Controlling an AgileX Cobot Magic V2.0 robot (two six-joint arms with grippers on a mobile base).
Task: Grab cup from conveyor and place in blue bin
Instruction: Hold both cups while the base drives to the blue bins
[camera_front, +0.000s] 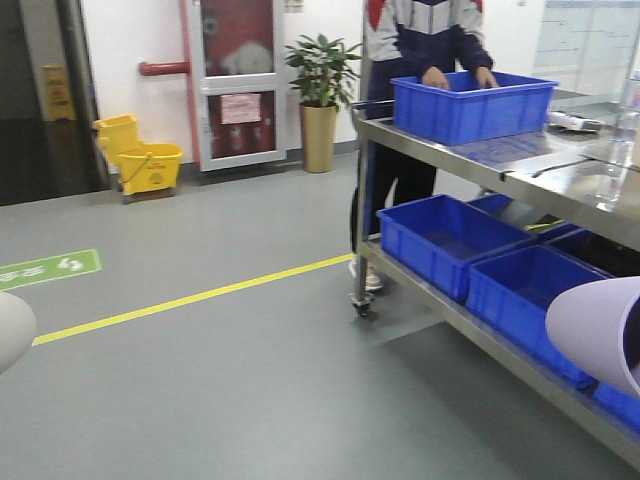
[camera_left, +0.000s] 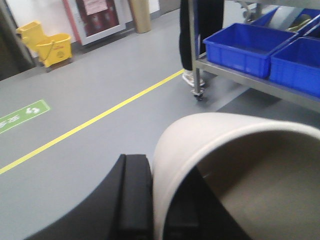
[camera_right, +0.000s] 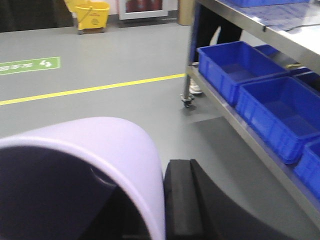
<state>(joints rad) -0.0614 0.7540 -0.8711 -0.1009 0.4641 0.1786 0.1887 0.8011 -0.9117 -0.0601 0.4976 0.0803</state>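
While a cream cup (camera_left: 235, 165) is pinched at its wall by the left gripper (camera_left: 160, 210) and a lavender cup (camera_right: 90, 160) by the right gripper (camera_right: 155, 210), the blue bin (camera_front: 470, 110) is seen on top of the steel cart (camera_front: 520, 165).

Both cups are held above the grey floor (camera_front: 250, 400). One person (camera_front: 425, 40) is seen behind the cart, both hands at the blue bin's far rim. On the lower shelf two shelf bins (camera_front: 450, 240) are counted in front, with parts of others behind and beside them. One yellow mop bucket (camera_front: 148, 165), one potted plant (camera_front: 320, 100) and one yellow floor line (camera_front: 200, 295) are noted. White marks are carried by the green floor sign (camera_front: 45, 270) and print by the pink door notice (camera_front: 240, 108), neither being readable.
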